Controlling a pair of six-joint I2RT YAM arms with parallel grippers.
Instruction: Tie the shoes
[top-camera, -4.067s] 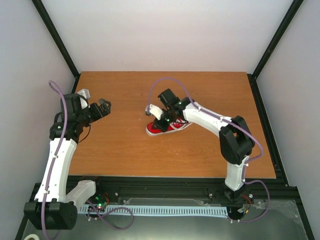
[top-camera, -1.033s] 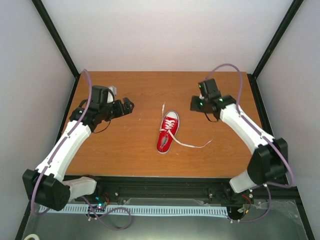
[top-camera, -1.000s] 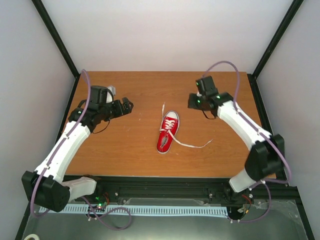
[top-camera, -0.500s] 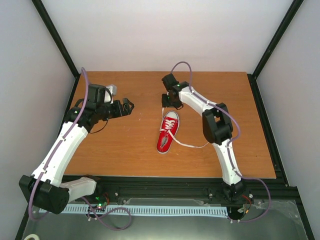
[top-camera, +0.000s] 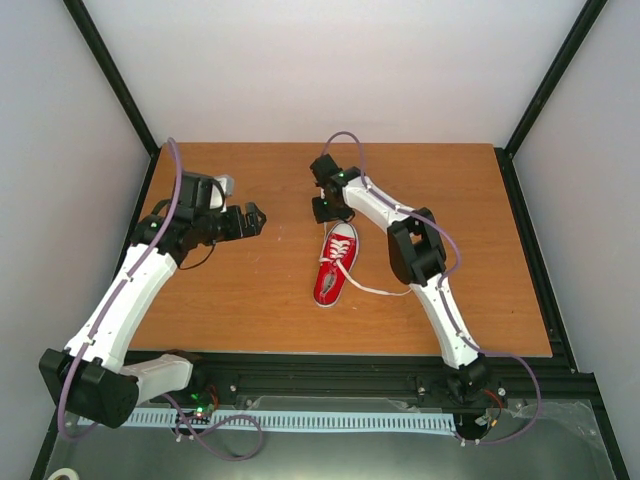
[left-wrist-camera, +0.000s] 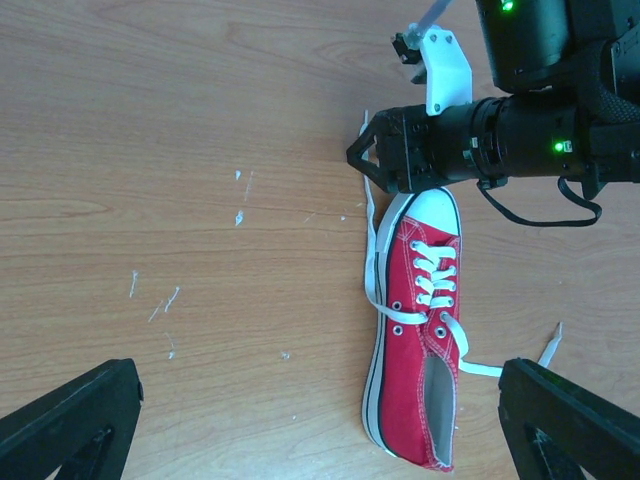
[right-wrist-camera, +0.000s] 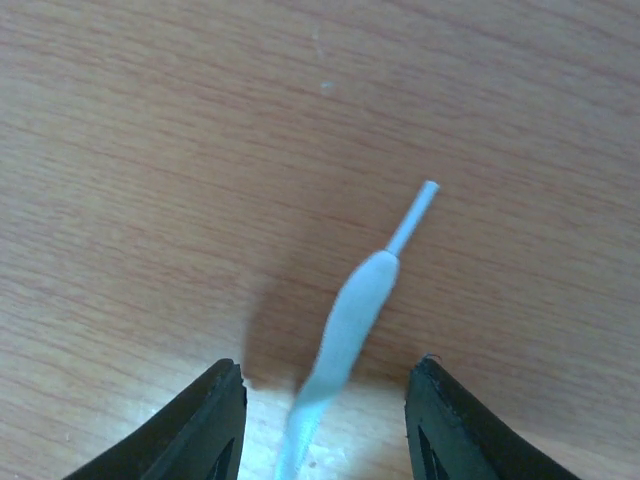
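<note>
Wooden table (top-camera: 250, 300) is viewed from above. Red shoe (top-camera: 336, 265) is laid untied at frame centre, toe toward the top. Left gripper (top-camera: 256, 219) is held fully open and empty, centre-left. Right gripper (right-wrist-camera: 325, 400) is set half open astride the lace end (right-wrist-camera: 365, 290), which is not clamped.

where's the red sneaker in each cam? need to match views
Top external: sneaker mid-table, toe pointing away from the arm bases.
Left wrist: sneaker right of centre, toe up.
Right wrist: not in it; only its lace end.
Shared landmark: right gripper, just beyond the toe.
</note>
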